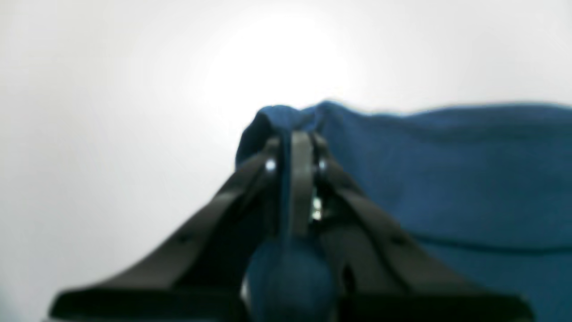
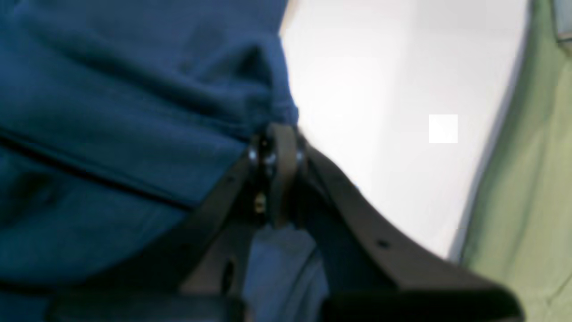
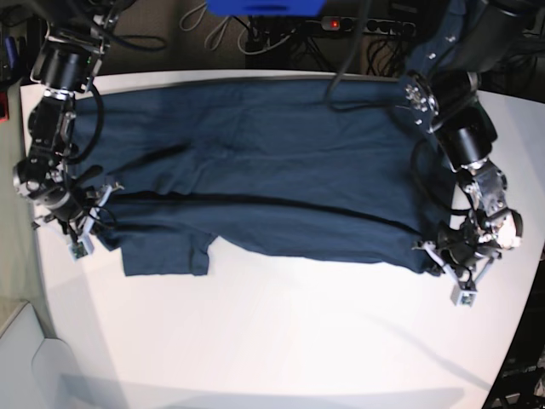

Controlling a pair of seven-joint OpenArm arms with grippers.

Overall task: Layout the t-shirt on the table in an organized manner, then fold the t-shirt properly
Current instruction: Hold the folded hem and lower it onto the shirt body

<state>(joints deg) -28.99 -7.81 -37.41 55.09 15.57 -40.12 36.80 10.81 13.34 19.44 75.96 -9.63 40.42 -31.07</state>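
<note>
White tabletop with a curved edge carries the t-shirt, spread wide across its far half, one long fold line running side to side. Left gripper, on the base view's right, pinched closed on a bunched corner of blue cloth. Right gripper likewise clamped on the shirt's opposite edge. Cables and a power strip beyond the far edge.

Right gripper clamped on t-shirt edge above table.
</note>
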